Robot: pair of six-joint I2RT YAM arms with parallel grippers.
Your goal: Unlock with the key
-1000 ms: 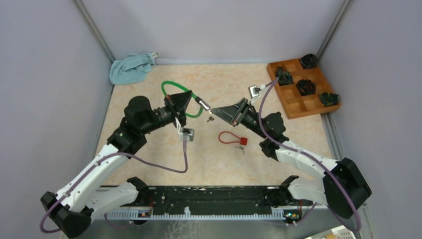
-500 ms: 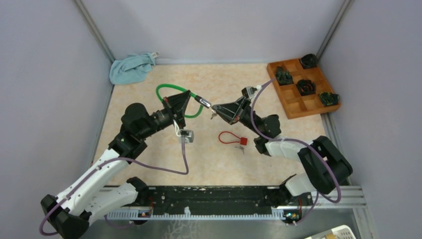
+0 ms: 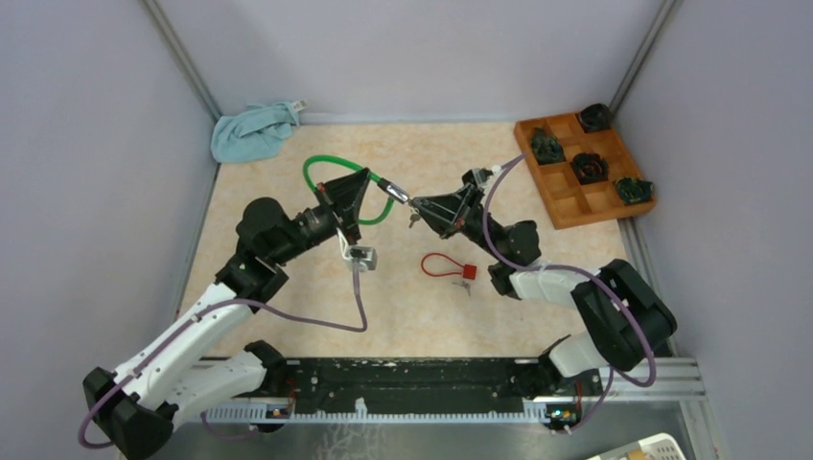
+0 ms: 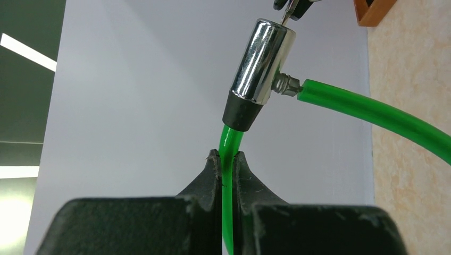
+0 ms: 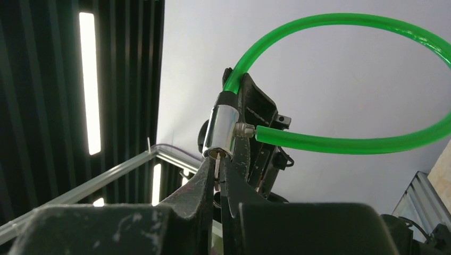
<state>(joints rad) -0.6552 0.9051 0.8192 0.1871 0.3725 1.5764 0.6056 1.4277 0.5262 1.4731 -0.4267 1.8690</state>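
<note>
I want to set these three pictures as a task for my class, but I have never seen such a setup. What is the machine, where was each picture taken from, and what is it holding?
The machine is a pair of robot arms bolted at the table's near edge, each ending in a two-finger gripper. The wide picture looks down from above and behind them. The other two come from a small camera on each wrist. The left gripper is shut on the cable of a green cable lock. The right gripper pinches a key at the end of the lock's chrome barrel. On the table lie a red cable lock, a blue cloth and a wooden tray holding dark objects.
</note>
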